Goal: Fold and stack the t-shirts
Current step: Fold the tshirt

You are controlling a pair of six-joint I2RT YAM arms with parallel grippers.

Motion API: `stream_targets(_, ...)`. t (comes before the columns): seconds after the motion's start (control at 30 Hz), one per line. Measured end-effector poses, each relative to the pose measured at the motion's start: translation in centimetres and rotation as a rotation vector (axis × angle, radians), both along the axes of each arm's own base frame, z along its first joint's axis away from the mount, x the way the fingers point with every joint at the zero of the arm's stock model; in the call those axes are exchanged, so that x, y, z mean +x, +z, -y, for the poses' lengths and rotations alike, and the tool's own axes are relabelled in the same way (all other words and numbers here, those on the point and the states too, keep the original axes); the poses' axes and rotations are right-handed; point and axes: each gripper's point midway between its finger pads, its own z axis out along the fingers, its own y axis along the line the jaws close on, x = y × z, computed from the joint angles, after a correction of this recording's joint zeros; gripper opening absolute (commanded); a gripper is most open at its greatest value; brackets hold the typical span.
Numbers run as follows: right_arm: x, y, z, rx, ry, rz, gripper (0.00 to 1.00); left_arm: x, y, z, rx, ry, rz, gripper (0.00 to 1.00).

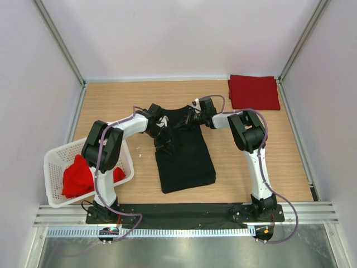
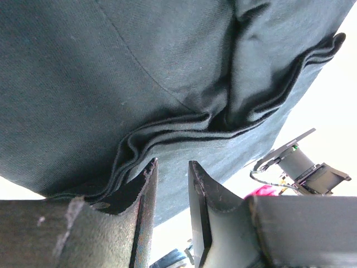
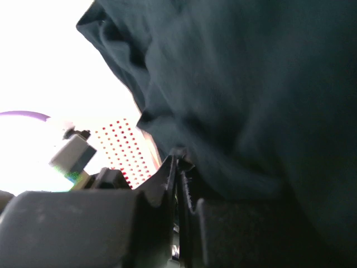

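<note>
Black t-shirt (image 1: 187, 162) is risking slipping: right gripper (image 3: 177, 159) is pinching only its edge at one o'clock, left gripper (image 2: 173, 164) is gaping at eleven.

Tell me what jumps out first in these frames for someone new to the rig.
The black shirt spread mid-table, with both arms bent over its far edge: the right gripper pinches the cloth, and the left gripper sits at the bunched hem with its jaws slightly apart. Next come the reds: a folded red shirt in the far right corner and a crumpled red shirt in the white basket at the near left.
</note>
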Motion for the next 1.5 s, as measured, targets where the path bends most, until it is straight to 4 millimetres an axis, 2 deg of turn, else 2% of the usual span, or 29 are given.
stream_targets(0.03,0.3,-0.6,-0.2,0.007,0.013,0.024,0.08,0.0,0.0,0.0,0.0,0.0,0.0,0.3)
stream_targets(0.3,4.2,-0.1,-1.9,0.039,-0.015,0.062,0.08,0.0,0.0,0.0,0.002,0.003,-0.003,0.3)
stream_targets(0.47,5.6,0.8,-1.6,0.024,-0.058,0.074,0.13,-0.1,0.0,-0.3,0.01,0.007,-0.01,0.31)
stream_targets(0.57,5.6,1.8,-0.6,-0.011,-0.071,0.061,0.16,0.0,0.8,-0.9,0.016,0.016,-0.002,0.33)
stream_targets(0.67,5.3,3.6,0.6,-0.068,-0.051,0.075,0.21,0.5,2.4,-1.5,0.017,0.022,0.033,0.36)
stream_targets(0.77,4.6,6.6,1.7,-0.119,-0.005,0.125,0.22,0.8,4.5,-1.9,0.003,0.027,0.082,0.34)
stream_targets(0.87,1.8,9.1,2.9,-0.162,0.057,0.173,0.21,0.7,6.1,-2.1,-0.013,0.032,0.122,0.26)
stream_targets(0.97,-3.3,9.5,3.9,-0.186,0.114,0.158,0.17,-0.6,6.2,-2.4,-0.031,0.045,0.125,0.25)
stream_targets(1.07,-8.3,7.6,5.2,-0.209,0.15,0.097,0.12,-2.3,4.8,-2.8,-0.029,0.07,0.068,0.25)
stream_targets(1.17,-12.7,3.9,6.8,-0.246,0.171,-0.005,0.08,-3.4,3.1,-3.3,-0.004,0.084,0.019,0.25)
stream_targets(1.3,-17.8,-1.4,9.5,-0.305,0.167,-0.16,0.07,-3.4,1.4,-3.4,0.013,0.099,-0.007,0.25)
stream_targets(1.33,-18.8,-1.6,9.7,-0.275,0.172,-0.183,0.07,-3.3,0.9,-3.4,0.016,0.102,-0.011,0.26)
stream_targets(1.5,-19.8,-1.7,9.9,-0.211,0.148,-0.14,0.06,-4.7,-1.8,-4.0,0.046,0.112,-0.064,0.26)
